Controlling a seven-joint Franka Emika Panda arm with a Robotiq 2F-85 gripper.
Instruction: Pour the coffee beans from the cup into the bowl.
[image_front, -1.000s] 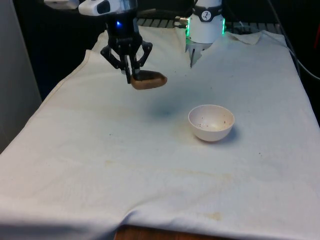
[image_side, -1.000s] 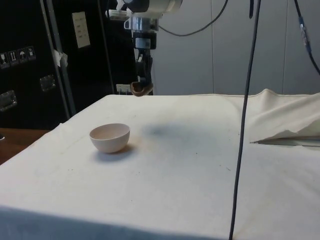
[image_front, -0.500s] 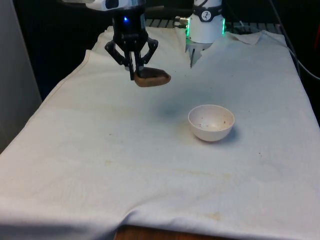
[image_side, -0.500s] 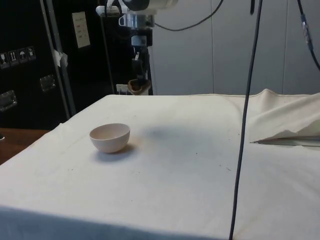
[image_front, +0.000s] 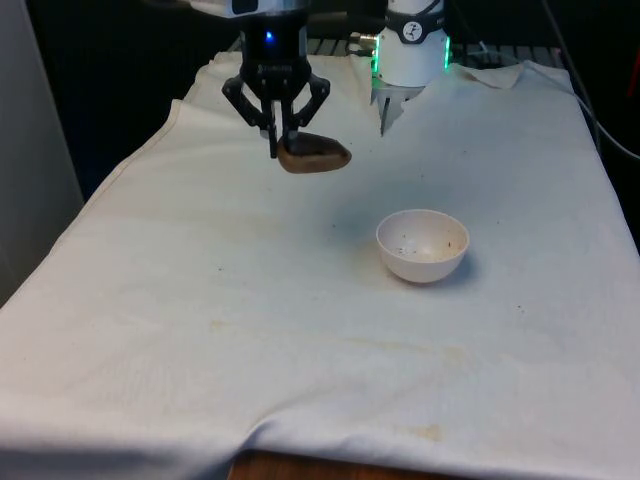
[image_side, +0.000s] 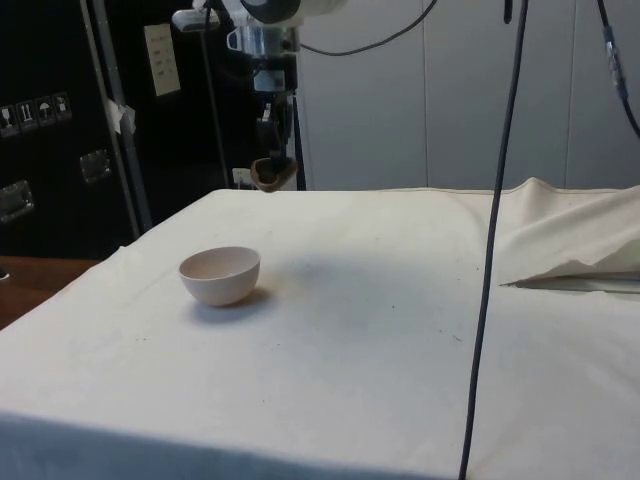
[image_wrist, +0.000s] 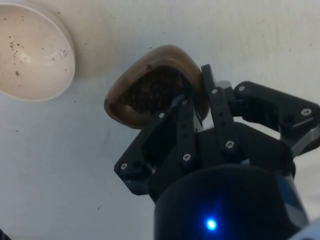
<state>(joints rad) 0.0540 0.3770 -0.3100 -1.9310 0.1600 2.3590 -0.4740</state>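
My black gripper (image_front: 280, 150) is shut on the rim of a small brown cup (image_front: 315, 156), held level in the air above the cloth. In the wrist view the cup (image_wrist: 145, 87) shows dark coffee beans inside, with one finger inside the rim and one outside. The white bowl (image_front: 422, 245) stands on the cloth toward the front view's right of the cup and nearer the camera, with only a few dark specks in it. From the side, the cup (image_side: 272, 173) hangs high beyond the bowl (image_side: 220, 275). The bowl's rim (image_wrist: 69, 60) shows beside the cup in the wrist view.
The white cloth (image_front: 250, 320) covers the table and has faint brownish stains. The robot base (image_front: 410, 50) stands at the far end. A fold of cloth (image_side: 570, 245) rises at the side view's right, and a black cable (image_side: 490, 250) hangs in front there.
The gripper with the cup has moved toward the front view's right and slightly higher, closer to the bowl. The bowl has not moved.
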